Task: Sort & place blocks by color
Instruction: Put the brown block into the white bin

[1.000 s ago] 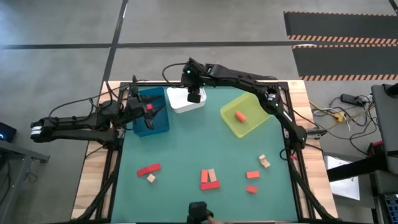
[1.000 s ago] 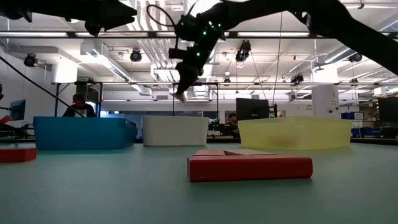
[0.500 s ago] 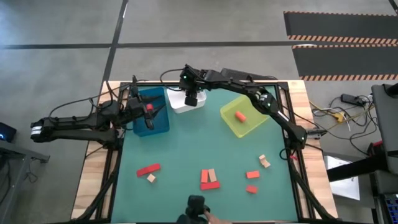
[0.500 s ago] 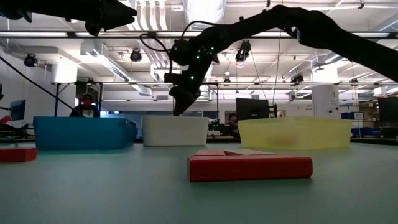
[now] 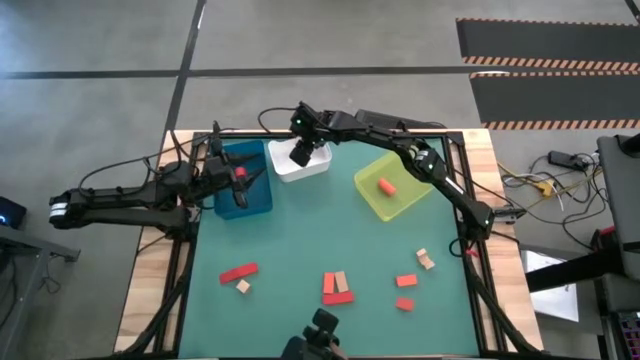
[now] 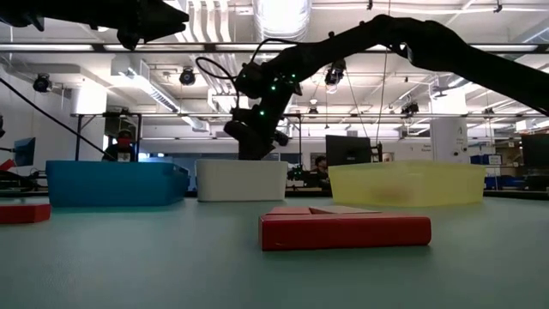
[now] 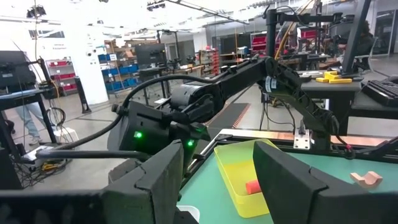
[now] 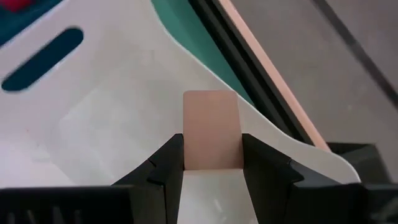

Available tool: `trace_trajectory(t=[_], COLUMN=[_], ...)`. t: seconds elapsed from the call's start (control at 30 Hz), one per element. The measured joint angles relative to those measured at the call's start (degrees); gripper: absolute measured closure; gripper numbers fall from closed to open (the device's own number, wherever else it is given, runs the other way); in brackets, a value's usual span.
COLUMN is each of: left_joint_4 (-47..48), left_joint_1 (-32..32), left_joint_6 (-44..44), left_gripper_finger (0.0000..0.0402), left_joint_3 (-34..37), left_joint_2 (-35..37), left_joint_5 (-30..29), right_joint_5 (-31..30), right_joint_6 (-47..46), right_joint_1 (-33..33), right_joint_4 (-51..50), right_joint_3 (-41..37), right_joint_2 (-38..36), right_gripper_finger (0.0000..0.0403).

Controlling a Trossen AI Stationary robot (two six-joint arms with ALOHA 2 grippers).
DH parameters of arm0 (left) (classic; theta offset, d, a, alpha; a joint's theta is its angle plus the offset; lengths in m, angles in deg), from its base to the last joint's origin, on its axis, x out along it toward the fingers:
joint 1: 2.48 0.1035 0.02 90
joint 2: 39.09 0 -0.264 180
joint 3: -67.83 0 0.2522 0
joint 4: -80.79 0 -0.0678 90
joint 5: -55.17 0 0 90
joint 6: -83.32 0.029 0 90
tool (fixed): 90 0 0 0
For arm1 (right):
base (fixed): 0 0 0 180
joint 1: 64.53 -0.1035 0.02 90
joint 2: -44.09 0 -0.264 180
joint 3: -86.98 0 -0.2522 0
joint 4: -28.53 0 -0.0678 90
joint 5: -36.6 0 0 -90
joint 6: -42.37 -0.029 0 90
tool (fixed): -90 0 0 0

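Right now the right tool [image 8: 211,171] holds a pale tan block [image 8: 211,129] pinched between its two fingers, and it hangs over the white bin [image 5: 300,163] at the far side of the bench [image 5: 330,240]; the low view shows it just above that bin's rim. The left tool [image 5: 240,178] hovers above the blue bin [image 5: 245,192], just beside the white one, with its fingers [image 7: 165,171] standing apart and nothing between them. To the right of the white bin sits the yellow-green bin [image 5: 395,183], set at an angle, with one orange block [image 5: 386,186] lying inside it. Nearer the front edge of the bench the other blocks lie loose: a red bar [image 5: 238,272] with a small tan cube [image 5: 243,287] just beside it on the left, a red and tan cluster [image 5: 337,287] in the middle, and on the right two orange-red blocks [image 5: 405,281] with a tan piece [image 5: 425,260] near them.
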Motion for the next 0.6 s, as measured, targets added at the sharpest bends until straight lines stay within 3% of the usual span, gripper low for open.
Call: trace_trajectory(t=[0.6], left_joint_4=[0.0], left_joint_1=[0.0], left_joint_6=[-0.1], left_gripper_finger=[0.0221], left_joint_3=[0.0], left_joint_2=[0.1], left_joint_5=[0.0], right_joint_5=[1.3], right_joint_6=[-9.9], right_joint_1=[-0.7], right_joint_4=[4.7], right_joint_3=[-4.9], right_joint_2=[0.0], right_gripper_finger=[0.0273])
